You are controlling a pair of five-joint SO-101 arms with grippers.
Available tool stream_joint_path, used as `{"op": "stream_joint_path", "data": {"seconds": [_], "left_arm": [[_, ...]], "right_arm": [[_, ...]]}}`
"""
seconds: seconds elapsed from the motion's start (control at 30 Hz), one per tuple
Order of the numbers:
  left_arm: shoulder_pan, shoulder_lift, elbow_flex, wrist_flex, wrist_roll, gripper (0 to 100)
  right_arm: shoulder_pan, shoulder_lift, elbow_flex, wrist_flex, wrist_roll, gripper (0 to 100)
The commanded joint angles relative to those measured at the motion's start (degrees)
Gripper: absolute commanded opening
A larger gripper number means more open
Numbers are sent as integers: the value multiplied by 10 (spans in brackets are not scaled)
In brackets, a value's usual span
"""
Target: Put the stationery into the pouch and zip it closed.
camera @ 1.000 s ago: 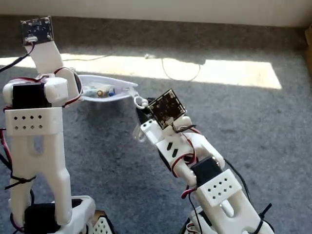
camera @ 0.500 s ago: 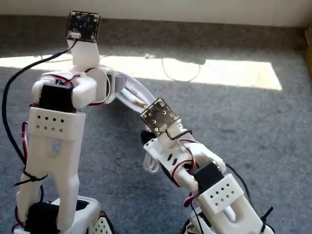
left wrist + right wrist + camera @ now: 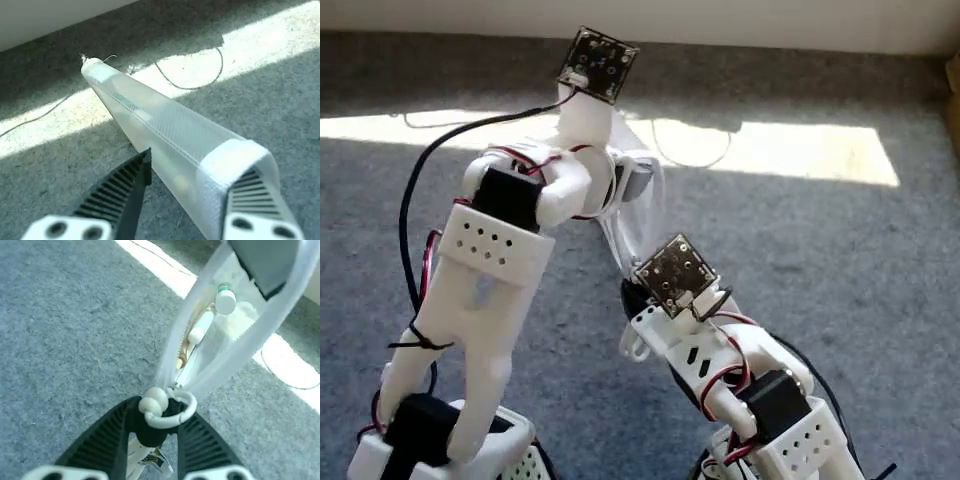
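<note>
Carpet, grey and short-piled, covers the floor, with a bright band of sunlight across it below a pale wall. A thin cable loops through that sunlit strip. My left gripper is partly open at one end of the clear pouch. My right gripper pinches the zip pull at the other end. Stationery shows inside the pouch's open mouth. From above, my left arm hides much of the pouch.
</note>
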State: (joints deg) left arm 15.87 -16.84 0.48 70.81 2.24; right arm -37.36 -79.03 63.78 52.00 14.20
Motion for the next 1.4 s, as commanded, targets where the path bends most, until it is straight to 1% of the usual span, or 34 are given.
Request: {"op": "stream_joint_path", "data": {"seconds": [0.0,0.1,0.3,0.67,0.77,0.93,1.07,1.17,1.23,1.37], "left_arm": [[15,29,-52,-10,-5,239],[17,29,-79,-7,-5,239],[30,27,-140,47,-5,241],[41,22,-160,58,-5,239],[41,22,-185,84,-5,239],[41,24,-262,142,-6,241],[41,22,-280,167,-8,241],[39,22,-281,184,-43,239],[24,22,-281,206,-71,239],[-15,22,-281,248,-135,239]], "right_arm": [[-6,-33,-4,1,4,5],[-5,-44,-3,2,4,5],[22,-48,-3,2,4,5],[22,-48,-3,2,4,5],[22,-48,-3,2,4,5],[22,-48,-3,2,4,5],[22,-48,-3,2,4,5],[23,-48,-3,2,4,5],[23,-48,-5,2,4,5],[63,-48,-8,2,4,5]]}}
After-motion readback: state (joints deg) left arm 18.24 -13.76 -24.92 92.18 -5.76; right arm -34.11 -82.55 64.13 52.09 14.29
